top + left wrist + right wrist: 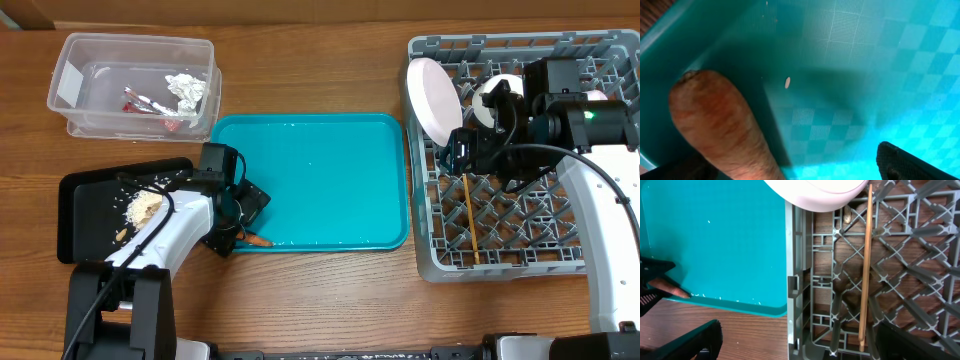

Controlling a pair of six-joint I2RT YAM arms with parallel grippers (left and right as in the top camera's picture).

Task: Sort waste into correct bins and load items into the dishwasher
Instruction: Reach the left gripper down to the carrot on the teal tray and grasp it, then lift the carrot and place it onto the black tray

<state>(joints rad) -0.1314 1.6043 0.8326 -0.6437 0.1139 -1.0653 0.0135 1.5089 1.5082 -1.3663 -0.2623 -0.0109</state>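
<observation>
My left claw [250, 215] hangs open just over the carrot [720, 130] in the teal tray's [865, 60] near corner; my right claw [800, 347] gapes above a chopstick [866, 265] in the grey rack [800, 280], the plate [433, 95] beyond

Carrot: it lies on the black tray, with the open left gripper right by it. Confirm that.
Wrong tray. The carrot lies in the teal tray, in its near-left corner, not on the black tray; the left wrist view shows it on the teal floor against the rim. The open left gripper is indeed right by it.
</observation>
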